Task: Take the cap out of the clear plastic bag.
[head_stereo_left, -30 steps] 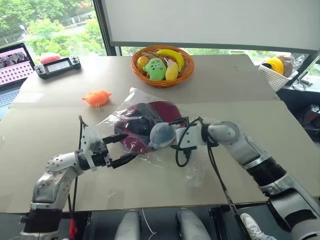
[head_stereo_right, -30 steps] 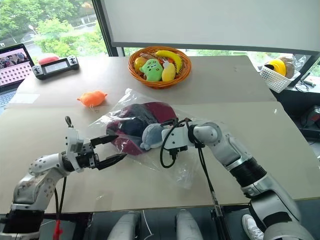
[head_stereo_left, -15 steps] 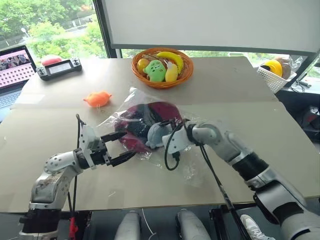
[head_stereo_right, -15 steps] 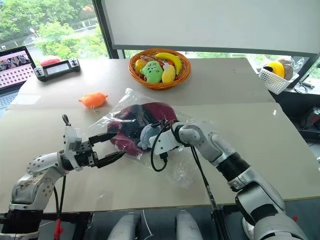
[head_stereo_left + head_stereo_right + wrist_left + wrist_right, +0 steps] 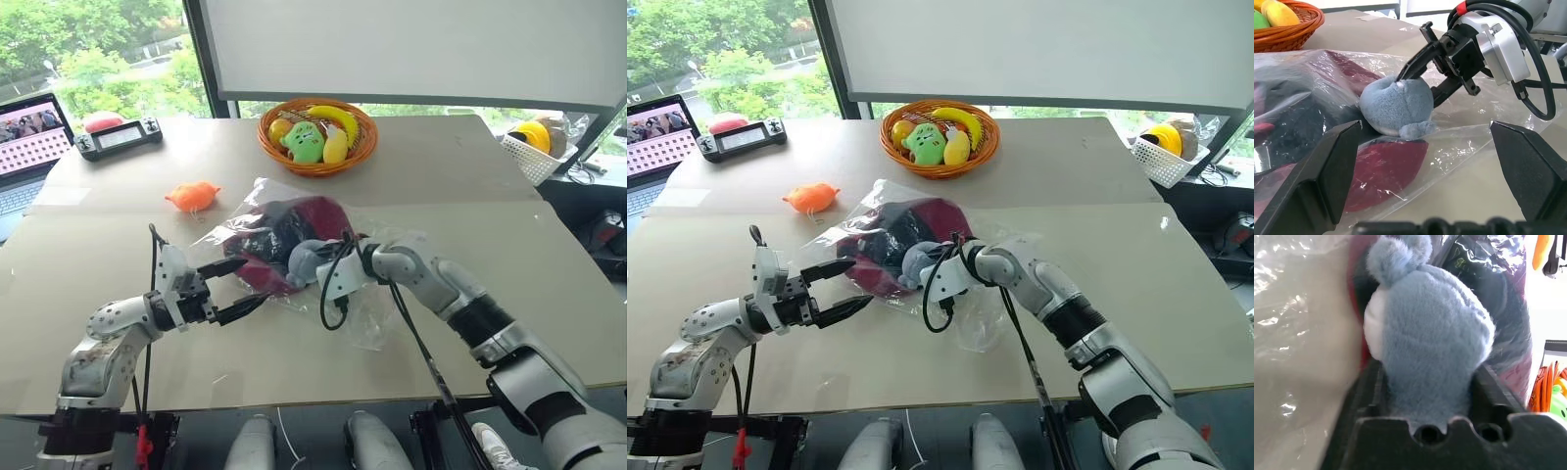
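Since a second ago the right gripper point(image 5: 917, 264) has pushed a little further in toward the bag's near side and its 2 fingers have closed from wide to narrow around the small grey-blue soft toy point(image 5: 1396, 106), which the right wrist view shows squeezed between them. The left gripper point(image 5: 243, 288) has stayed put, its fingers spread wide and empty just beside the clear plastic bag point(image 5: 377, 311). The cap point(image 5: 315, 217) lies inside that bag on the bench point(image 5: 470, 176), dark red and black, between the 2 grippers. The risk, as I judge it, is that the right hand has taken the toy, not the cap: pulling now would bring out the wrong thing, or drag the whole unpinned bag across the bench. Film may also be pinched in with the toy; I cannot tell. Glare and creases hide the bag's mouth and the cap's brim, and whether the toy sits inside or on top is unclear.
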Controlling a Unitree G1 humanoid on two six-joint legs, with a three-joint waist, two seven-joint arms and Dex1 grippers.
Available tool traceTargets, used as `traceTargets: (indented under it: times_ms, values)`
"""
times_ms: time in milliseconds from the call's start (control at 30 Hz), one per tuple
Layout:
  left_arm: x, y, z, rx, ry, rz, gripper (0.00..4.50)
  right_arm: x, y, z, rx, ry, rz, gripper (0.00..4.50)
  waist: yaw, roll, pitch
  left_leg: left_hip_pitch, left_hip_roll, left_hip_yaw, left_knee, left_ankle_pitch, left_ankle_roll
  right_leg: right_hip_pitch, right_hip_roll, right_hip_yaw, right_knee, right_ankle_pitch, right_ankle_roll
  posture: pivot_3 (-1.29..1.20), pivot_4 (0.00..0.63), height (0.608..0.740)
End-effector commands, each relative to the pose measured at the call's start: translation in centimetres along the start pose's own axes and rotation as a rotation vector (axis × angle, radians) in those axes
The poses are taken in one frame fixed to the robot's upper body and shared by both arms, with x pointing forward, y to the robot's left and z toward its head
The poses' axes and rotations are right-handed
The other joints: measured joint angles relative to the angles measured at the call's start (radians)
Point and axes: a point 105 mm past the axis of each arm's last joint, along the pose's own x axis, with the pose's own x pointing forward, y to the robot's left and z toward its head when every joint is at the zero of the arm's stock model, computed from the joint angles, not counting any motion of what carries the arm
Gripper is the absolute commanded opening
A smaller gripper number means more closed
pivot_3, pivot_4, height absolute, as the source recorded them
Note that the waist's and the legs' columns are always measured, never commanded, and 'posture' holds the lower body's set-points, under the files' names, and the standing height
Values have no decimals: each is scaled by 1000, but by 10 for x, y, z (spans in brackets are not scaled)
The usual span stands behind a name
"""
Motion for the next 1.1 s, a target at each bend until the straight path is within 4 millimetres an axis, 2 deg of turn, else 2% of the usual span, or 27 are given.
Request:
traceTargets:
  times_ms: [33, 100, 200, 400, 500, 567, 633, 733, 767, 833, 933, 1000, 1100]
  values:
    - [0, 1, 4, 27, 2, -2, 4500, 2, 4, 5, 12, -13, 15, 572, 0, 0, 0, 0, 0, 0, 0, 0, 0, 0, 0, 0, 0, 0, 0, 0, 150, 735]
    - [0, 2, 4, 24, 4, 0, 4500, 1, 3, 7, 40, -24, 10, 185, 0, 0, 0, 0, 0, 0, 0, 0, 0, 0, 0, 0, 0, 0, 0, 0, 150, 735]
    - [0, 1, 2, 18, 10, -5, 4500, -10, -5, 8, 117, -38, -22, 185, 1, 0, 0, 0, 0, 0, 0, 0, 0, 0, 0, 0, 0, 0, 0, 0, 150, 735]
    - [1, 1, 0, 16, 10, -6, 4500, -57, -43, -7, 393, -60, -201, 185, 4, 0, 0, -3, 0, -1, 0, 0, 0, -2, 0, 0, -1, 0, 0, 0, 150, 735]
    - [1, -1, -2, 8, 16, -11, 4500, -102, -80, -32, 569, -84, -435, 185, 5, 0, 1, -5, 0, -1, 0, 0, 0, -4, 0, 0, -1, 1, -2, 0, 150, 735]
    - [0, -1, -3, 5, 20, -16, 4500, -134, -88, -62, 662, -27, -565, 185, 6, 0, 1, -5, 0, -1, 0, 0, 0, -4, 0, 0, -1, 1, -2, 0, 150, 735]
    - [0, -1, -2, 4, 18, -17, 4500, -154, -79, -94, 689, 105, -624, 185, 11, 0, 1, -6, 0, -1, 0, 0, 0, -4, -1, -1, -1, 1, -2, 0, 150, 735]
    - [1, -4, -1, -1, 11, -40, 4500, -166, -47, -140, 657, 356, -600, 185, 11, 0, 1, -6, -1, 0, -1, 0, 0, -3, -1, -1, -5, 1, -2, 0, 150, 735]
    - [0, -5, 0, -2, 7, -49, 4500, -173, -31, -162, 678, 457, -609, 185, 8, 0, 1, -6, 0, 0, -2, 0, 0, -3, -1, -1, -7, 1, -2, 0, 150, 735]
    - [0, -7, 1, -3, 5, -57, 4500, -185, 7, -201, 608, 719, -537, 185, 3, 0, 1, -6, 0, 1, -2, 0, 0, -3, -1, 0, -7, 1, -2, 0, 150, 735]
    - [-1, -7, 1, -5, 9, -64, 4500, -201, 33, -231, 622, 898, -591, 185, -2, 1, 2, -7, -1, 3, -5, 0, 0, -6, -1, 2, -7, 3, -5, 0, 150, 735]
    - [-1, -7, 1, -9, 11, -67, 4500, -207, 42, -242, 621, 990, -638, 185, -16, 3, 3, -8, -1, 4, -8, 0, 0, -11, -1, 4, -7, 3, -5, 0, 150, 735]
    - [-1, -7, 1, -9, 14, -67, 4500, -209, 47, -246, 586, 1050, -647, 185, -27, 4, 3, -8, -1, 7, -10, 0, 0, -13, -1, 7, -6, 3, -6, 0, 150, 735]
